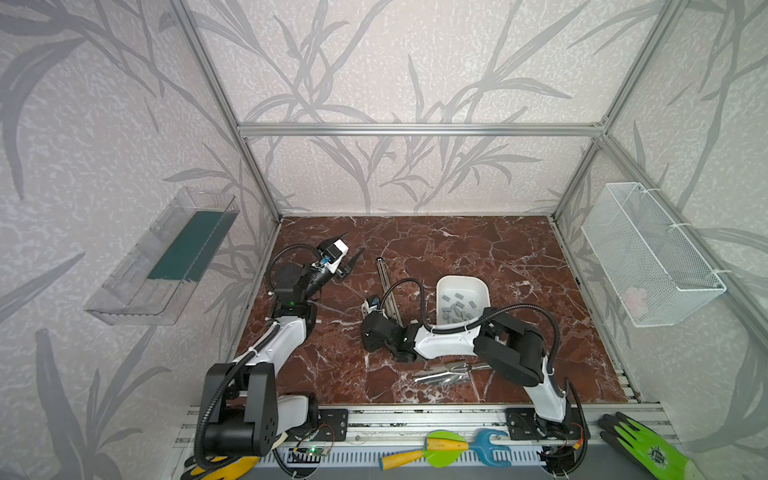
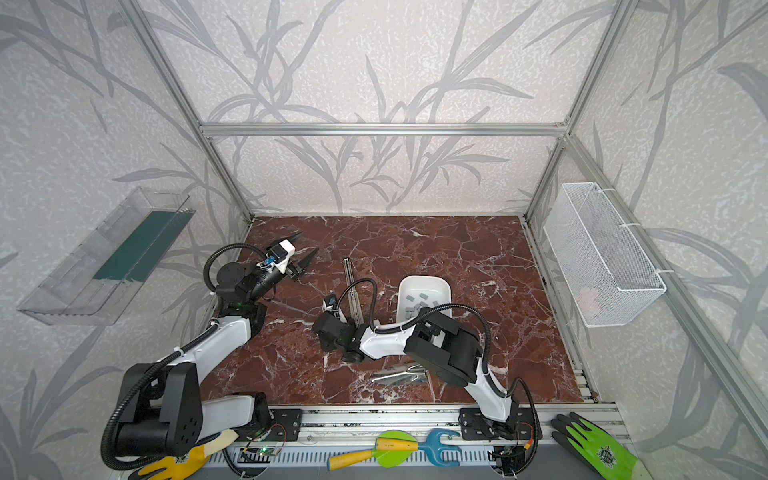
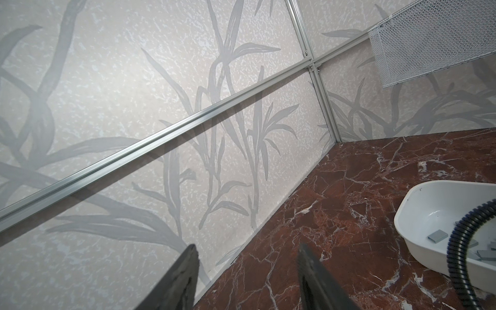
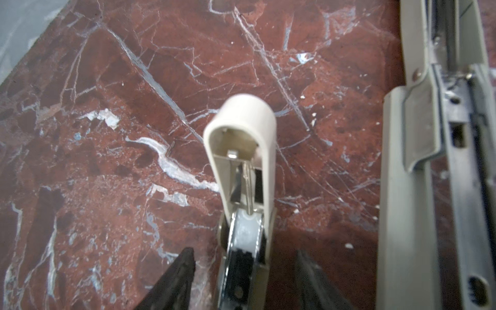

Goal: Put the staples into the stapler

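low in the middle of both top views, the right fingers [image 4: 182, 279] stand spread on either side of the cream arm of the open stapler [image 4: 239, 115], with a gap on each side. just right of it, the staples [image 1: 458, 311] lie in a white tray [image 1: 461, 279]. farther back, at the upper left of the tabletop [image 1: 498, 249], the left fingers [image 3: 185, 279] hang spread and empty.

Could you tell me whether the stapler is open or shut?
Open: the stapler's cream cover shows its hollow underside and spring, and the metal rail lies bare beside it.
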Robot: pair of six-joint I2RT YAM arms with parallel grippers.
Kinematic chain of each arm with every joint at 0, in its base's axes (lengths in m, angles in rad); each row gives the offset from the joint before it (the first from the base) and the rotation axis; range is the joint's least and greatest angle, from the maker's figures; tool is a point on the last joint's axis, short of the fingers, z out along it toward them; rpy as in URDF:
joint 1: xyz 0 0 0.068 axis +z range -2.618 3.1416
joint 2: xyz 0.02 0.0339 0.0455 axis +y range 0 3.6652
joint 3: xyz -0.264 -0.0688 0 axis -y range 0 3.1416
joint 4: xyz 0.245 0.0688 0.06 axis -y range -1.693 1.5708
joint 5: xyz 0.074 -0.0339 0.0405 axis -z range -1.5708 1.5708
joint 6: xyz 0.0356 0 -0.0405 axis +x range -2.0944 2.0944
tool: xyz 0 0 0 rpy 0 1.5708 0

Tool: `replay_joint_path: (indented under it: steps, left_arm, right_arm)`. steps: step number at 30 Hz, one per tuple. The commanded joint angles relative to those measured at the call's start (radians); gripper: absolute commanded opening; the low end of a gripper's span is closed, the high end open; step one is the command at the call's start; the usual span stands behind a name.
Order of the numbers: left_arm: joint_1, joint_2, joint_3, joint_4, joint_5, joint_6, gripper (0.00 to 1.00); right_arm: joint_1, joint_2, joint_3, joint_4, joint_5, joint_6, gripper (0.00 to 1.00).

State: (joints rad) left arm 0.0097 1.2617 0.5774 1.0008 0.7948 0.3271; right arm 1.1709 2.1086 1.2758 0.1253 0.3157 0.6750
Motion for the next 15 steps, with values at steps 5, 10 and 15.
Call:
replay_joint_path:
  steps: [5,10,15]
  left_arm:
    - [0.001,0.0,0.038,-0.033,0.058,0.066,0.58]
    - [-0.015,0.011,0.044,-0.158,0.159,0.195,0.56]
    - [-0.079,0.01,0.119,-0.642,0.247,0.541,0.56]
  right_arm:
    - [0.005,-0.216,-0.096,-0.044,0.031,-0.063,0.73]
    - [0.005,-0.452,-0.253,0.026,0.089,-0.109,0.79]
    - [-0.018,-0.699,-0.436,0.05,0.206,-0.164,0.83]
